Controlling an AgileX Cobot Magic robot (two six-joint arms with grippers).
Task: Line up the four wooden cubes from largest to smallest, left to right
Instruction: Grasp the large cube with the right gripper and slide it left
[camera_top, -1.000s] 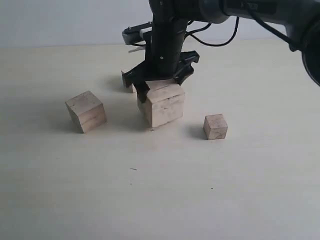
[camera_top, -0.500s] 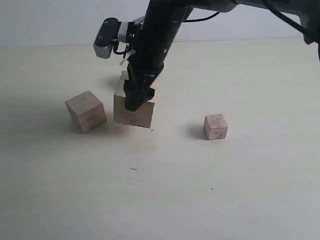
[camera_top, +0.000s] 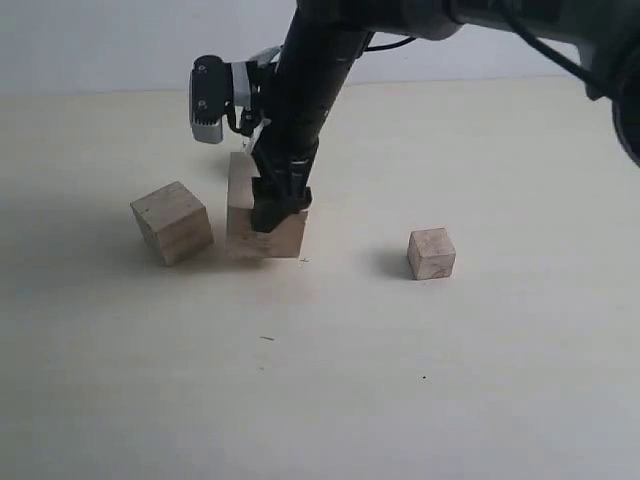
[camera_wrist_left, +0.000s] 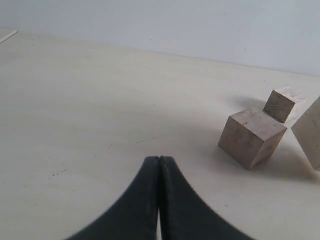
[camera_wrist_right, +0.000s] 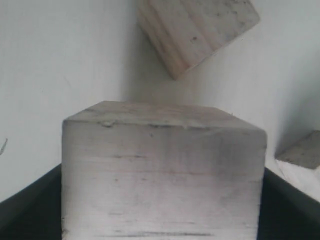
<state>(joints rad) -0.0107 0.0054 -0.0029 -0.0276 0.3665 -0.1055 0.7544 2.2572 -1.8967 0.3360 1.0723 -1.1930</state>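
My right gripper is shut on the largest wooden cube, holding it low over the table just right of the second-largest cube. In the right wrist view the held cube fills the space between the dark fingers, with the second-largest cube beyond it. A small cube sits alone to the right. Another small cube shows behind the second-largest cube in the left wrist view. My left gripper is shut and empty, apart from the cubes.
The table is a pale, plain surface with a light wall behind it. The right arm's dark body and its wrist camera hang over the cubes at the middle.
The right gripper has carried the largest cube to the left, turned it, and is holding it beside the second-largest cube. The other cubes have not moved.
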